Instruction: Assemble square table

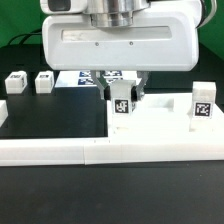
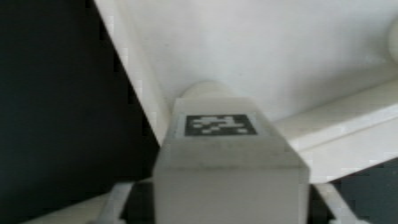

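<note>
White plastic parts lie on a black table (image 1: 40, 125). The table top (image 1: 165, 128), a big square slab with a raised rim, lies flat toward the exterior view's right, just behind the long low border wall (image 1: 60, 152). Inside its rim, near the right side, the standing leg (image 1: 202, 105) is upright with its tag facing the camera. The gripper (image 1: 122, 98) hangs above the slab's left part, its jaws clenched on the held leg (image 1: 122, 106), which is upright between the fingers. In the wrist view this block fills the middle, and its end tag (image 2: 222, 125) sits over the slab close to the edge, with black table right beside that edge. Whether the block touches the slab I cannot tell. Outside the slab, well apart at the exterior view's left, the outer loose leg (image 1: 16, 83) and the inner loose leg (image 1: 44, 81) sit side by side on the black surface. The marker board (image 1: 72, 78) lies just to the right of them, partly hidden by the gripper.
</note>
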Available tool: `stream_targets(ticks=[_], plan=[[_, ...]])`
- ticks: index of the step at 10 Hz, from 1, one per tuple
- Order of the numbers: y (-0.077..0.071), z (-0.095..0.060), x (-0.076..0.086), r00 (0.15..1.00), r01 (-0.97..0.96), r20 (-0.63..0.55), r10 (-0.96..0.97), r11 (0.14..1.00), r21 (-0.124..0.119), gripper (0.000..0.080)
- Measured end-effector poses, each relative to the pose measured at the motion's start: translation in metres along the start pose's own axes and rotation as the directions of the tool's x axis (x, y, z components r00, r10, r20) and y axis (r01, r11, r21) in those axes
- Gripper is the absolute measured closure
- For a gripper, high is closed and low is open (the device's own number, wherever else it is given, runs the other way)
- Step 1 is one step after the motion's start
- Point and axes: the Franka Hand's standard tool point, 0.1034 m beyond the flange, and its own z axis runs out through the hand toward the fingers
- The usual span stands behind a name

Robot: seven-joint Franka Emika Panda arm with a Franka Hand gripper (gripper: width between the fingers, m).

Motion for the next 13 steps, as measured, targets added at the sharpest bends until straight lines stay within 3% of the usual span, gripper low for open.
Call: stream_targets(ticks=[2,5,8,9,10,11,12,13], plan=[[0.000,0.001,0.004,0.962,-0.271,0.009,0.271,0.963,0.000,0.0510],[0.000,0.002,0.003,0.691,-0.722,0.045,0.722,0.692,-0.007,0.0510],[-0.002,0.002,-0.002,0.458,-0.889,0.024,0.888,0.458,0.004,0.0508],[-0.004,0.003,-0.002,0.414,-0.910,0.032,0.910,0.414,0.003,0.0414],[-0.004,0.004,-0.003,0.448,-0.894,0.032,0.894,0.448,0.003,0.0279],[-0.004,0.003,-0.003,0.510,-0.860,0.027,0.860,0.510,0.002,0.0279],[-0.005,0.001,-0.006,0.692,-0.722,0.003,0.722,0.692,-0.018,0.0176],[-0.011,-0.001,-0.008,0.839,-0.545,-0.034,0.544,0.838,-0.041,0.0158]])
